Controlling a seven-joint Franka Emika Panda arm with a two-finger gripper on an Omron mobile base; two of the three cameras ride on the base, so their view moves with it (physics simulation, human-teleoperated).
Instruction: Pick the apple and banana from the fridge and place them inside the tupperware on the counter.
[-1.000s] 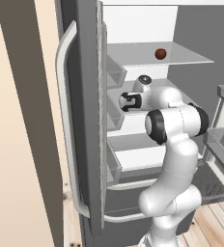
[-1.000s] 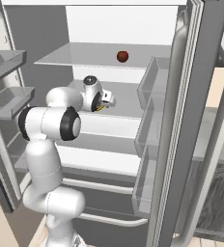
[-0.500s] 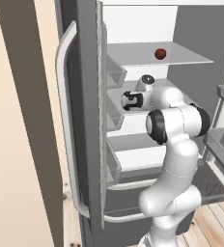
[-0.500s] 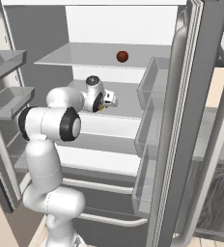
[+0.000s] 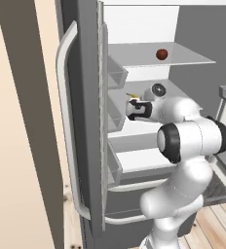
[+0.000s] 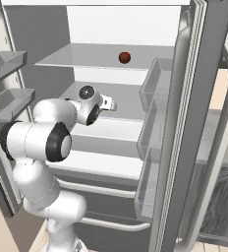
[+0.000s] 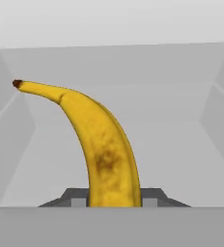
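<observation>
Inside the open fridge (image 5: 81, 121), my gripper (image 7: 115, 200) is shut on the yellow banana (image 7: 106, 154). The banana rises from between the fingertips (image 7: 77, 198), and its dark tip points up and left in the hand view. In the left base view the gripper (image 5: 133, 104) is over the middle glass shelf with the banana's tip (image 5: 132, 96) just above it. The right base view has the gripper (image 6: 108, 104) at the same shelf. The dark red apple (image 5: 161, 53) (image 6: 125, 57) rests on the shelf above. The tupperware is out of view.
Door bins (image 5: 116, 114) line the left door close beside the hand, and more bins (image 6: 153, 128) hang on the right door. A long silver handle (image 5: 66, 131) runs down the left door. A grey counter top (image 6: 218, 140) over wood-grain cabinets lies past the right door.
The jaws have closed on the banana. The arm has shifted lower; the apple has hardly moved.
</observation>
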